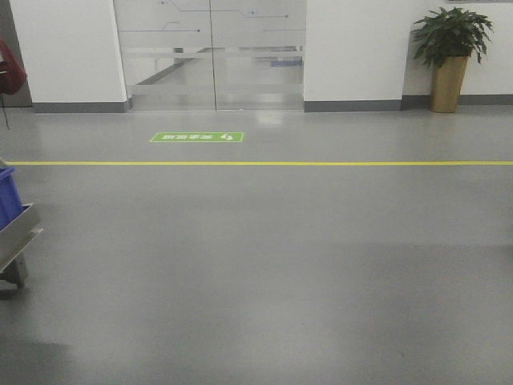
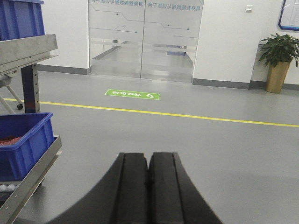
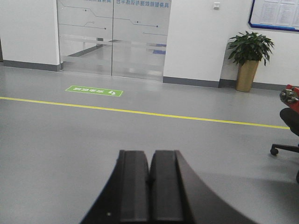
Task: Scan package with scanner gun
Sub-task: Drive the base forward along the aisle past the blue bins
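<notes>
The package and the scanner gun are out of view in every frame. My left gripper (image 2: 148, 155) is shut, its two black fingers pressed together with nothing between them, and it points out over bare grey floor. My right gripper (image 3: 150, 152) is likewise shut and empty, aimed across the floor toward the glass doors. Neither gripper shows in the front view.
A metal shelf cart (image 2: 28, 49) with blue bins (image 2: 25, 140) stands at my left; its edge also shows as the cart (image 1: 18, 233). Ahead lie a yellow floor line (image 1: 256, 163), a green floor sign (image 1: 197, 137), glass doors (image 1: 210, 52) and a potted plant (image 1: 449, 56). An office chair base (image 3: 285, 148) is at the right.
</notes>
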Motion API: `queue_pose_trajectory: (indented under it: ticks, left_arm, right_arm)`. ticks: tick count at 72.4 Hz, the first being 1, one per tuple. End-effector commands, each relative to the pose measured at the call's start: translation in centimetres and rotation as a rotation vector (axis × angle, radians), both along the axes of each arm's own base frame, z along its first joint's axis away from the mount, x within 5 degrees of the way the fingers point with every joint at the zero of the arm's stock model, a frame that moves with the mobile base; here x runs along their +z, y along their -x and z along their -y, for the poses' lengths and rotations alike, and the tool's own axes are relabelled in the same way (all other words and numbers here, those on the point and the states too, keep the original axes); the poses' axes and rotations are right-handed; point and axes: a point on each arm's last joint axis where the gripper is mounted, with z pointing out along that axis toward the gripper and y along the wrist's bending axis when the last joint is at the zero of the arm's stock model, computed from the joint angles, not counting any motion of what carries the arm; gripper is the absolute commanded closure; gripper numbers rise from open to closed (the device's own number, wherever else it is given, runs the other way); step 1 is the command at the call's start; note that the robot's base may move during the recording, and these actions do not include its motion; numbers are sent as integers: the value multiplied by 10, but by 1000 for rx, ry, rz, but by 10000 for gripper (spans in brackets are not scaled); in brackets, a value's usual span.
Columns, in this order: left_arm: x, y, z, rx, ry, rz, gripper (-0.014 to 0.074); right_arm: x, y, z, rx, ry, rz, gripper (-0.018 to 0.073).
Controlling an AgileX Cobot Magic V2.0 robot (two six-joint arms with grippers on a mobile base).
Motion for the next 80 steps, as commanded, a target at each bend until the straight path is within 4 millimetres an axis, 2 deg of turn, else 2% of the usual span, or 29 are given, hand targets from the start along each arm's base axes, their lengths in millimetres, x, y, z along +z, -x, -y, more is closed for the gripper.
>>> queue_pose_trajectory:
  ticks: [1, 80]
  left_arm:
    - [3, 1, 0, -1, -2, 26, 707]
    - [3, 1, 0, -1, -2, 26, 707]
  right_arm:
    - [2, 0, 0, -2, 1, 18, 721]
    - [2, 0, 0, -2, 1, 18, 721]
